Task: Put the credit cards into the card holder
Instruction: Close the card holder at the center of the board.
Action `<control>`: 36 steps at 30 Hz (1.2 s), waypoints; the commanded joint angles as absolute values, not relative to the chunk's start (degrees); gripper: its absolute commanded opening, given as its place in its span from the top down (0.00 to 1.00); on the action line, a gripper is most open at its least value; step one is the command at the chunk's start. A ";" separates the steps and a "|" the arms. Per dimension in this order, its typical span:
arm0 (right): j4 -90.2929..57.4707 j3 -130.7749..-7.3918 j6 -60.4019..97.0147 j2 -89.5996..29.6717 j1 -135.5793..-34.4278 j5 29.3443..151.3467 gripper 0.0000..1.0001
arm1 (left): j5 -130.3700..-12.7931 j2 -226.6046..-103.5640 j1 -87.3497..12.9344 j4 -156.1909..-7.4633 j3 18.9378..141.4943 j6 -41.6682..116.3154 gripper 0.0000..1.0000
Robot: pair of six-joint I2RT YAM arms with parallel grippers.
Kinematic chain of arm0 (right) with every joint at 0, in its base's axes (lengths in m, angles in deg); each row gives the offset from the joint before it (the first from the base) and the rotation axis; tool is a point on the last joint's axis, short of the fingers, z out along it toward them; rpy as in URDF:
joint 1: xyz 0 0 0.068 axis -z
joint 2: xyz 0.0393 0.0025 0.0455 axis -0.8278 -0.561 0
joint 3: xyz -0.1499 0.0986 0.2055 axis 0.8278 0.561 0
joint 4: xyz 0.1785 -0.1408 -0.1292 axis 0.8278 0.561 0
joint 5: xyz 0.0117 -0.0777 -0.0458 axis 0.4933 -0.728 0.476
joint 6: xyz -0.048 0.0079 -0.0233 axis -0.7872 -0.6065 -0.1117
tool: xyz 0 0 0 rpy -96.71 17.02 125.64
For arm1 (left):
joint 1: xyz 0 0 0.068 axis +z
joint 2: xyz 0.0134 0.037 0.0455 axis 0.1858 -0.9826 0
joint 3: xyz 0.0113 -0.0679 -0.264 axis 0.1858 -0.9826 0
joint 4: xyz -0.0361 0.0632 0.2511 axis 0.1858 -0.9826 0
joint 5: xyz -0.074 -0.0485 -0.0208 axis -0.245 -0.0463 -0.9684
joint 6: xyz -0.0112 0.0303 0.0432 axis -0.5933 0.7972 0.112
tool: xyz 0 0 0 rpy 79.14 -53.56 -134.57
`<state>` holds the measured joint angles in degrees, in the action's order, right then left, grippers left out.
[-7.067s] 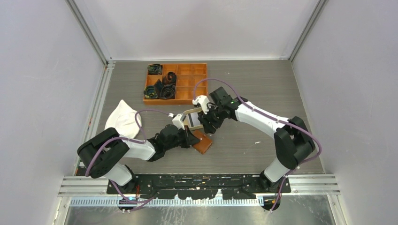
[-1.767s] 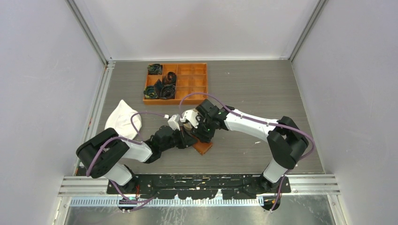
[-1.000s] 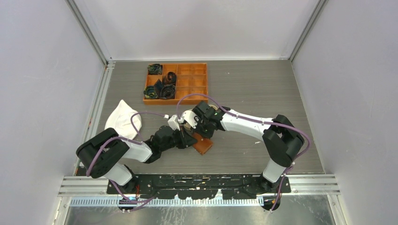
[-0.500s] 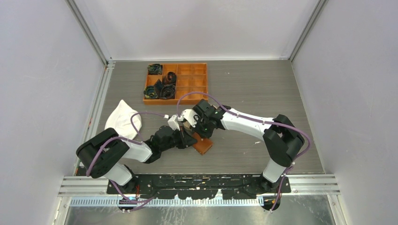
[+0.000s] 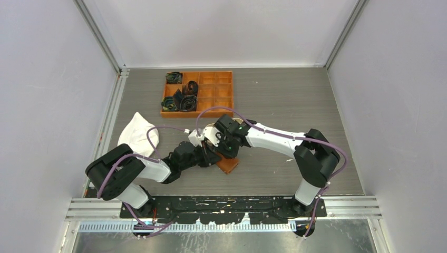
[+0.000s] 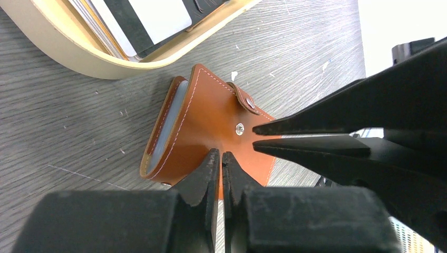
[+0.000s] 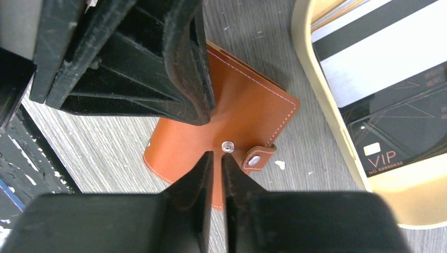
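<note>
White cloth (image 5: pixel 133 135): lies well to the left of the card holder (image 6: pixel 211 116), crumpled and out of play.
Orange box (image 5: pixel 216 89): stands behind the card holder, well apart; dark items fill its left compartments.
Left gripper (image 6: pixel 220 155): jaws clenched together with nothing between them. The tips meet over the near edge of the card holder's cover, probably to pin it flat so it cannot slide.
Beige tray (image 6: pixel 68 52): sits just behind the card holder, close by, which keeps each card transfer short.
Credit cards (image 7: pixel 369 52): stacked inside the tray, a white one with a dark stripe beside a black one. None is in either gripper.
Card holder: lies on the table, folded over. A pale edge shows between its covers, possibly a card already in.
Snap tab (image 7: pixel 257 159): undone, hanging off the cover's edge beside the snap stud (image 7: pixel 227 145).
Right gripper (image 7: pixel 216 157): jaws pressed nearly together and empty. The tips sit just beside the stud, likely placed to work the cover open against the left gripper's hold.
</note>
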<state>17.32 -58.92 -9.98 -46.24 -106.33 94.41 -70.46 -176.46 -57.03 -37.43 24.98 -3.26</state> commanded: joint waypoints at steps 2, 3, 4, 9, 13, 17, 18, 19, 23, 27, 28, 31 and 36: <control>16.63 -59.92 -12.27 -39.54 -105.88 94.25 0.76 | -71.13 -176.41 -56.76 -36.03 24.56 -3.13 0.93; 16.50 -59.78 -12.20 -39.35 -105.89 94.23 0.75 | -71.12 -176.43 -56.77 -36.03 24.61 -3.13 0.93; 16.25 -59.77 -11.98 -39.49 -105.86 93.75 0.73 | -71.14 -176.49 -56.81 -36.03 24.65 -3.20 0.93; 13.17 -59.27 -9.75 -40.93 -105.88 86.43 0.62 | -70.97 -176.67 -56.80 -36.14 24.66 -3.13 0.93; 13.67 -59.69 -9.15 -43.10 -105.96 86.30 0.56 | -71.10 -176.95 -56.76 -36.11 24.82 -3.21 0.93; 14.78 -60.56 -9.01 -44.98 -106.06 86.25 0.56 | -71.09 -176.99 -56.76 -35.98 24.75 -3.13 0.93; 14.93 -60.67 -9.03 -45.29 -106.05 86.43 0.55 | -71.10 -176.96 -56.78 -36.02 24.75 -3.13 0.93; 15.21 -60.75 -9.07 -45.64 -106.10 86.62 0.54 | -71.14 -177.00 -56.77 -36.03 24.75 -3.13 0.93; 15.77 -61.27 -9.15 -46.68 -106.21 86.83 0.54 | -71.09 -177.11 -56.76 -35.77 24.66 -3.12 0.93; 15.77 -61.43 -9.07 -47.05 -106.19 86.49 0.59 | -71.13 -177.19 -56.76 -35.68 24.66 -3.13 0.93; 15.85 -61.51 -9.06 -47.22 -106.23 86.50 0.63 | -71.14 -177.29 -56.76 -35.57 24.61 -3.13 0.93; 16.11 -61.80 -8.91 -47.41 -106.24 86.24 0.73 | -71.14 -177.15 -56.81 -35.56 24.58 -3.13 0.93; 16.13 -61.87 -9.01 -46.86 -106.24 86.46 0.96 | -71.05 -176.99 -56.77 -35.68 24.48 -3.13 0.93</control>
<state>16.40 -59.58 -9.26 -47.53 -105.96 86.61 -70.48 -176.61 -57.03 -37.19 24.98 -3.41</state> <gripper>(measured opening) 0.103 0.070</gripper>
